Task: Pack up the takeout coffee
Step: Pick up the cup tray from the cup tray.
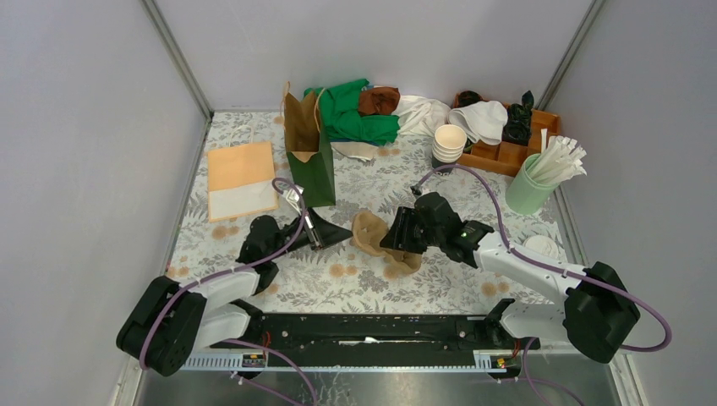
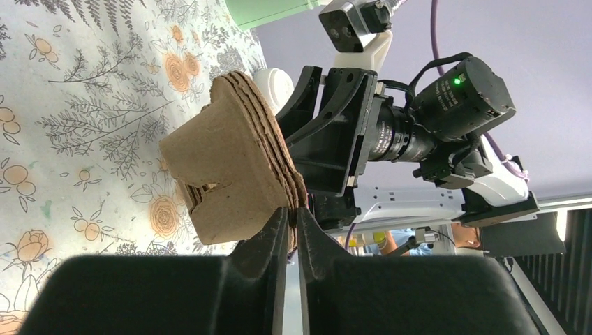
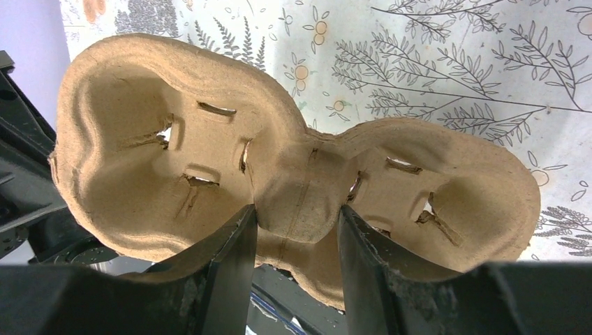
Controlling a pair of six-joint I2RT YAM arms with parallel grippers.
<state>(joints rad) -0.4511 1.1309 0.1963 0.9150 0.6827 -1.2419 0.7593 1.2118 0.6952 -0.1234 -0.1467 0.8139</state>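
Evidently both hands share the brown cup carrier [image 3: 139,160]. The right hand [image 3: 297,230] clamps its narrow waist, likely to steady it. The left hand [image 2: 293,216], pressed almost together, pinches the layered rim, perhaps to peel one tray free. The white cup lids lie untouched near the right edge of the counter [image 1: 338,279].

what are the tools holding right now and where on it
The carrier, held by both tools: the right tool clamps its narrow middle between the two wells, and the left tool pinches its rim.
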